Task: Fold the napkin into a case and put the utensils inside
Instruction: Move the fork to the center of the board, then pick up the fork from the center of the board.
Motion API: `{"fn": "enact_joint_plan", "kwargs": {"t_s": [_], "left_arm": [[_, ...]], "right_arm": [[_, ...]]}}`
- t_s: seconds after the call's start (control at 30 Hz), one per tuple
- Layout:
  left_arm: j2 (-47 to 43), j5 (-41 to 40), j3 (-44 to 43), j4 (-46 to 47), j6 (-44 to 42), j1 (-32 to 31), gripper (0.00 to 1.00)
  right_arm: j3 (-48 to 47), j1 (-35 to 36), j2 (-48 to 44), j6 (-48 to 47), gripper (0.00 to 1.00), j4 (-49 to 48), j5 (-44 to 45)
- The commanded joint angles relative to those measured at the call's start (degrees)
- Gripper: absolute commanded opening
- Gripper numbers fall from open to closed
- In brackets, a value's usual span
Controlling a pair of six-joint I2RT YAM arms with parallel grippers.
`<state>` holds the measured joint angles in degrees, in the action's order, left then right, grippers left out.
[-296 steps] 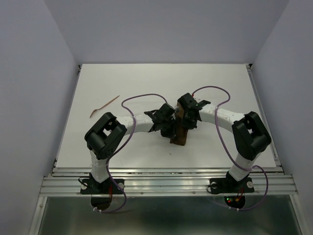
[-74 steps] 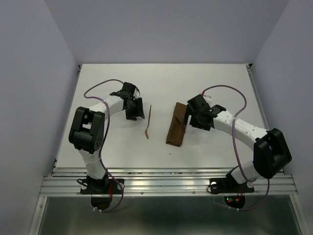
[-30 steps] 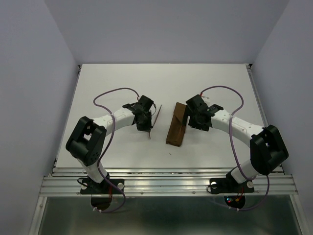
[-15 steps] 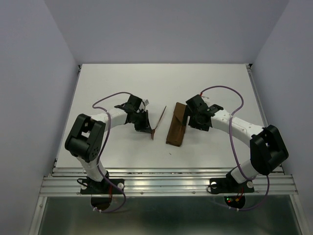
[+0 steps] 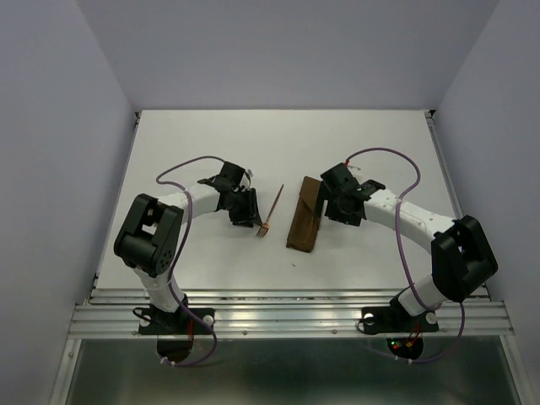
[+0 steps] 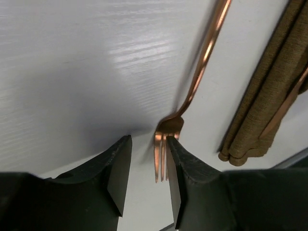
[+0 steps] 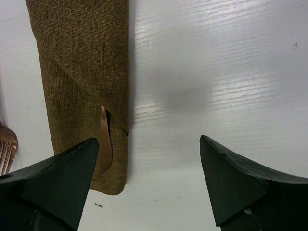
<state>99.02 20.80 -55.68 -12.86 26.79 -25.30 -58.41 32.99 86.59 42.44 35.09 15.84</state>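
Left wrist: copper fork (image 6: 195, 86) near folded brown case (image 6: 269, 96)

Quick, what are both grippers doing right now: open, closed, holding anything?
Left gripper: open, with the tines of the fork lying between the jaws, not clamped.
Right gripper: wide open, empty, by the case.

Coarse woven brown cloth case (image 7: 82, 72), glossy coppery metal fork (image 6: 192, 82), matt white table (image 6: 72, 62)
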Motion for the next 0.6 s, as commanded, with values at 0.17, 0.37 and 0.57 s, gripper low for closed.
{"fn": "enact_joint_plan", "kwargs": {"t_s": [0.17,0.37,0.57], "left_arm": [[-4.7,-20.2,-7.9,-11.2,-2.5,-5.1,0.65],[1.6,-24.3,-13.0,-12.3,-2.6,-8.6,0.66],[7.5,-25.8,-17.4,-12.7,-3.1,-11.3,0.68]], "right_arm": [[-1.3,-0.3,-0.8,0.2,0.91,-2.0,0.2],[-1.9,-0.3,-0.8,0.1,0.91,-1.9,-0.1],[-1.3,-0.3,-1.2,0.2,0.91,-1.3,0.5]]}}
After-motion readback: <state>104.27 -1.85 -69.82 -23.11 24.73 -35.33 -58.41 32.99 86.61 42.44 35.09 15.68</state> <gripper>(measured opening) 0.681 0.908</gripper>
